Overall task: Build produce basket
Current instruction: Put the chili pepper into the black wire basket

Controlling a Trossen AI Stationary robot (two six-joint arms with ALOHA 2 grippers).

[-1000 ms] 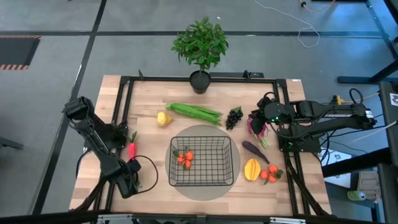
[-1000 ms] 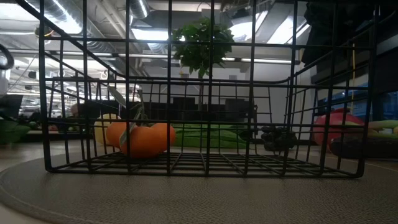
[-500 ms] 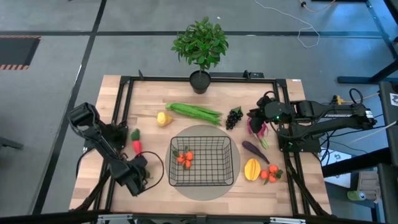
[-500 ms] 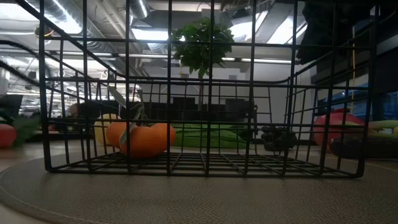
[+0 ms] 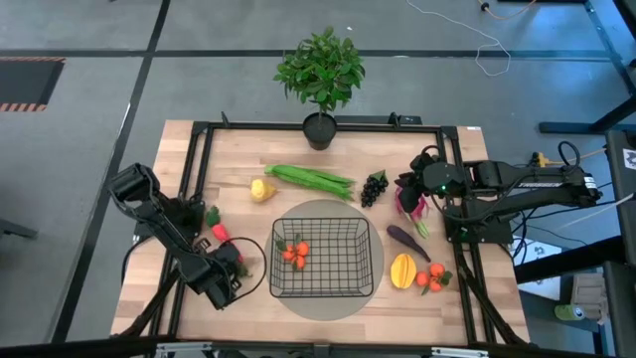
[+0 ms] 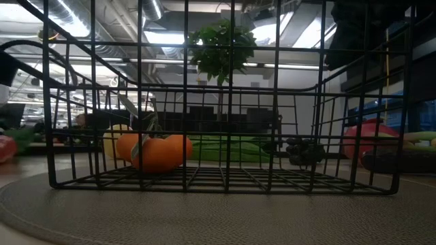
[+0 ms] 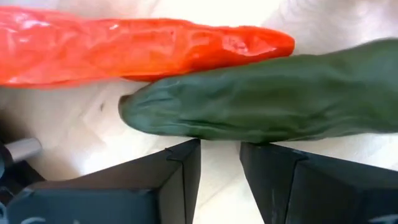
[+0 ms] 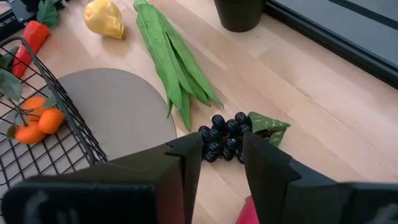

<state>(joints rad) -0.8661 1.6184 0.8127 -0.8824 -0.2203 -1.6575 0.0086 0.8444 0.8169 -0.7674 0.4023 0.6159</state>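
A red chili point(image 7: 143, 43) and a dark green cucumber point(image 7: 261, 99) lie side by side on the wood, left of the black wire basket point(image 5: 370, 261). My left gripper point(image 7: 219, 152) points down over them, open by a narrow gap with nothing in it. In the high view this gripper point(image 5: 235, 255) hides most of the cucumber, and only one end of it and the chili point(image 5: 219, 231) show. Orange tomatoes point(image 5: 295, 254) lie in the basket. My right gripper point(image 5: 409, 194) hangs open high over the table's right side, above the radish point(image 5: 405, 206), with the grapes point(image 8: 225, 138) beyond its fingers. My left gripper's fingertips point(image 7: 189, 152) stand right at the cucumber's long side point(image 7: 217, 134), near its blunt end, coming from above and across it. Whether they touch it I cannot tell. The cucumber lies flat on the table.
The basket stands on a round grey mat point(image 5: 333, 303). Lemon point(image 5: 262, 189), green beans point(image 5: 310, 179) and a potted plant point(image 5: 320, 80) are at the back. Eggplant point(image 5: 407, 241), mango point(image 5: 402, 269) and more tomatoes point(image 5: 432, 279) lie right of the basket.
My left gripper has moved toward the basket and down, and has tipped to point more steeply at the table. The chili's red end has swung a little toward the basket.
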